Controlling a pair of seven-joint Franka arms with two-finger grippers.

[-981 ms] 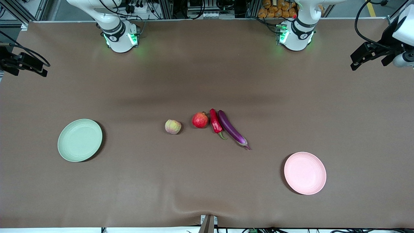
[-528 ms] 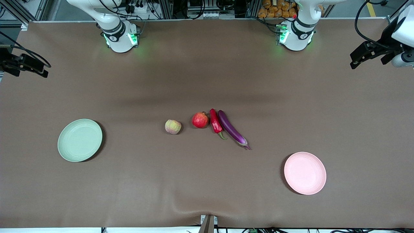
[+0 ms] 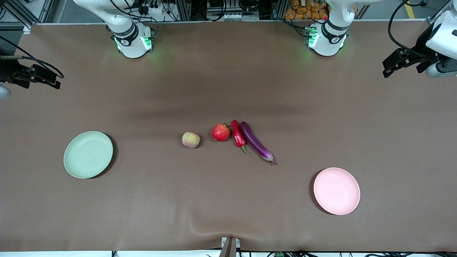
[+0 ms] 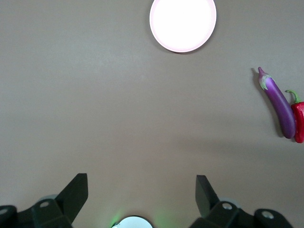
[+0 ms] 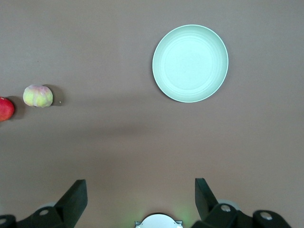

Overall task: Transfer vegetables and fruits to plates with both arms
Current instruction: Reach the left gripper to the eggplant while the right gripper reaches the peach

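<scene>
Produce lies in a loose row near the middle of the brown table (image 3: 228, 200). Toward the right arm's end sits the peach-like fruit (image 3: 191, 139), a little apart from the pomegranate (image 3: 221, 132), which seems to touch the red chili pepper (image 3: 238, 135), though the front view is too small to be sure. The purple eggplant (image 3: 255, 144) lies alongside the pepper, slanting so that its capped end is nearer the front camera and toward the left arm's end. None of the four is on a plate.

The pale green plate (image 3: 88, 154) rests toward the right arm's end of the table, well apart from the fruit, with nothing on it. The pale pink plate (image 3: 336, 191) rests toward the left arm's end, nearer the front camera than the eggplant, also bare.

The left gripper (image 4: 141, 194) hangs high over the table at the left arm's end, its two fingers (image 4: 76, 192) spread wide with nothing between them; its wrist view looks down on the pink plate, the eggplant and the pepper. The right gripper (image 5: 141, 197) hangs high over the table at the right arm's end, fingers (image 5: 75, 197) likewise spread wide and holding nothing; its wrist view takes in the green plate, the peach-like fruit and the edge of the pomegranate.
</scene>
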